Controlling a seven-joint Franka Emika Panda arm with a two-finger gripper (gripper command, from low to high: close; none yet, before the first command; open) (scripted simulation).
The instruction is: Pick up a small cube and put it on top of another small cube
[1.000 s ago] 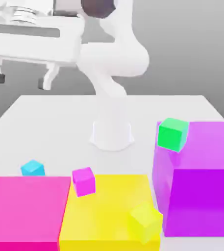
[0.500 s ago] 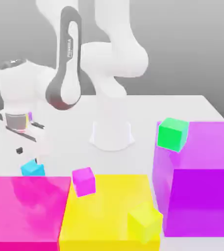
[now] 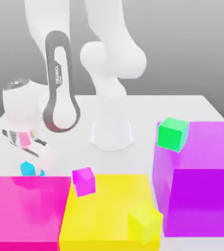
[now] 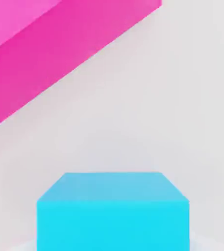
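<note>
white arm, dark-rimmed oval panel (image 3: 61,81)

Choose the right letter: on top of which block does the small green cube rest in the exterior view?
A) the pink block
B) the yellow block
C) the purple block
C: the small green cube sits at the edge of the purple block.

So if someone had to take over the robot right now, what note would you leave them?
Gripper: shut on the cyan cube, down behind the large pink block.
Stacking target: the small magenta cube, on the large yellow block.
Done: the cyan cube is gripped.
Left: lift it clear of the pink block, carry it over, set it on the magenta cube, let go and back away.
</note>
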